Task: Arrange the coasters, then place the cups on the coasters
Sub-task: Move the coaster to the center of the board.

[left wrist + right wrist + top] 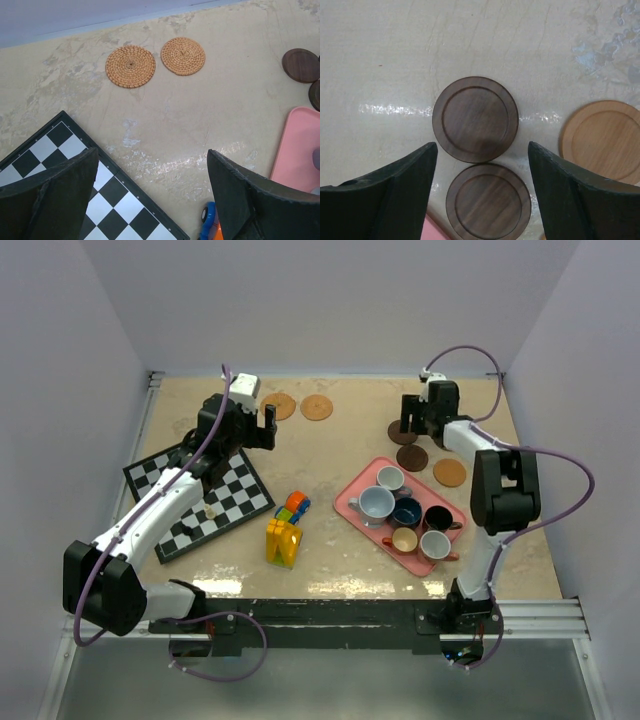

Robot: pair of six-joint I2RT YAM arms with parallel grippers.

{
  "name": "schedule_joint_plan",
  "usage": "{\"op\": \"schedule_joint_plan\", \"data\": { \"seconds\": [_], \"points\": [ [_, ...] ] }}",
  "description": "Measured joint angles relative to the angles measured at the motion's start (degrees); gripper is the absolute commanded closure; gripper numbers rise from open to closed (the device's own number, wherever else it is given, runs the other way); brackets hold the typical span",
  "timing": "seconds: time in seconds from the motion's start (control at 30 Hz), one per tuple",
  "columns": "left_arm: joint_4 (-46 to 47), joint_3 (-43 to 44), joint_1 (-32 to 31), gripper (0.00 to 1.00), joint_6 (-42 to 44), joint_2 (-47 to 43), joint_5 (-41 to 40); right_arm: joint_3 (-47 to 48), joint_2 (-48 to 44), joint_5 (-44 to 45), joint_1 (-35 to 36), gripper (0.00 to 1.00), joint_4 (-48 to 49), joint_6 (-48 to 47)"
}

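A dark brown coaster [475, 119] lies flat on the worktop [350, 435] in the upper right of the overhead view. In the right wrist view it sits in the middle of the frame. A second dark brown coaster [488, 201] lies just below it in that frame, and their rims meet or nearly meet. A tan coaster [602, 141] lies apart at the right edge. Two woven coasters [130, 66] sit side by side, not touching, near the top centre of the overhead view. Six discs can be made out, counting a second tan one partly in view.

All six cups [373, 503] stand on the pink tray [348, 498], lower right of centre, and none is on a coaster.

The right claw [481, 145] hangs directly over the dark pair with its fingers [385, 195] spread and nothing between them. The upper dark disc lies just ahead of the gap and the lower one inside it. The discs are round, so no approach angle is favoured. Being thin and flat on the worktop, they would probably need a grip low at the rim.

The left claw [152, 152] is also spread and empty, above the corner of the chessboard [50, 155]. The woven pair lies ahead of it, toward the top of its view. The left arm is therefore the nearer one for those, and the right arm for the dark and tan discs.
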Motion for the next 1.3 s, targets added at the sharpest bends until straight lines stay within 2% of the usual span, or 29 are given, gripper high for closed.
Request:
{"op": "schedule_joint_plan", "data": {
  "seconds": [0.23,0.47,0.8,1.3],
  "points": [
    [0.00,-0.02,-0.35,0.06,0.00,0.00,0.22,-0.22,2.27,-2.91,-2.97,0.35,1.88,1.57],
    [0.00,-0.02,-0.35,0.06,0.00,0.00,0.24,0.17,7.04,-4.85,-3.08,0.41,2.12,2.62],
    [0.02,-0.02,-0.35,0.06,0.00,0.00,0.20,1.11,7.93,-6.88,-4.33,0.53,2.84,3.87],
    [0.00,-0.02,-0.37,0.06,-0.02,0.00,0.22,1.20,8.92,-8.76,-3.87,0.57,4.39,3.91]
  ]
}}
